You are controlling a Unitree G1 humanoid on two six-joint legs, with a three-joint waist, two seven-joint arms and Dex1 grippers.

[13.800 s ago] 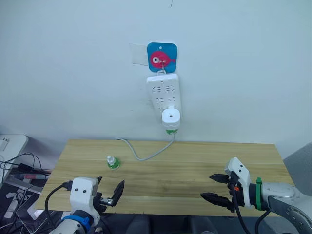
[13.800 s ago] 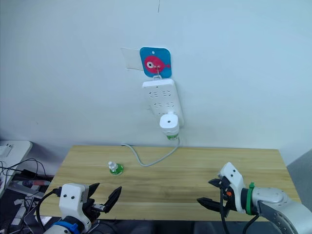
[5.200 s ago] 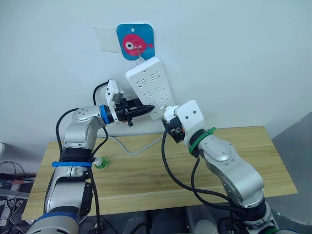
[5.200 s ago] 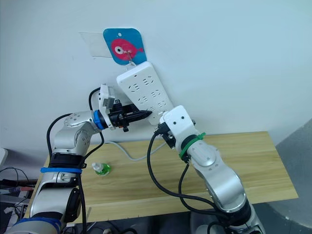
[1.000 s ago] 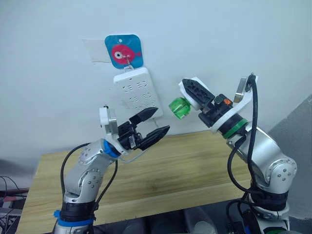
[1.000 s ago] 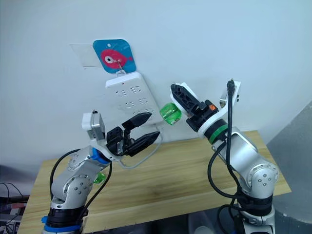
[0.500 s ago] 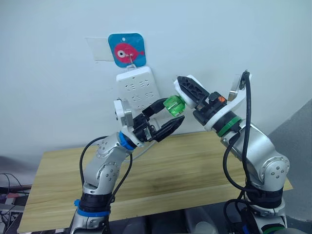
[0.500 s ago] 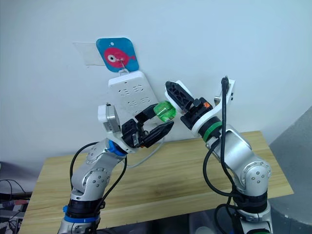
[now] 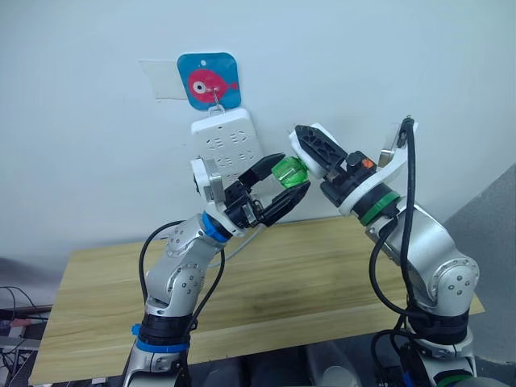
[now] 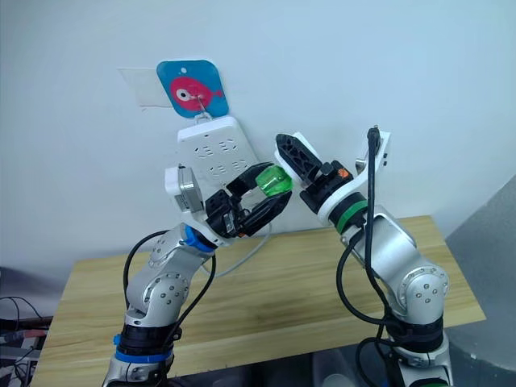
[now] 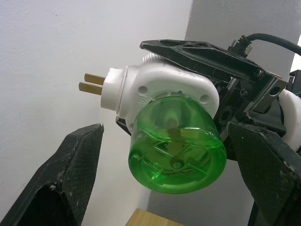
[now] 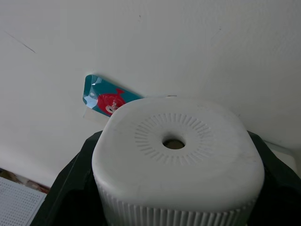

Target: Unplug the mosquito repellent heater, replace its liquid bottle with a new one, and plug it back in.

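Note:
The mosquito repellent heater (image 11: 162,89) is off the wall, its two plug prongs (image 11: 91,84) bare. My right gripper (image 12: 176,157) is shut on its white body, high above the table. The heater's domed face with the centre hole (image 12: 173,142) points at the right wrist camera. A green liquid bottle (image 9: 286,171) is still screwed into the heater and points towards my left arm. My left gripper (image 9: 293,172) is open, one black finger (image 11: 61,179) on each side of the bottle, with gaps between the fingers and the bottle. The new bottle is out of view.
The long white power strip (image 9: 228,149) hangs on the wall from a blue hook plate with a red fish (image 9: 208,81), just behind my left gripper. Its cable drops to the wooden table (image 9: 322,274) below both arms.
My left gripper rose from lower left to the green bottle and now straddles it, fingers as far apart as half a second ago. The right gripper has lifted the heater off the wall.

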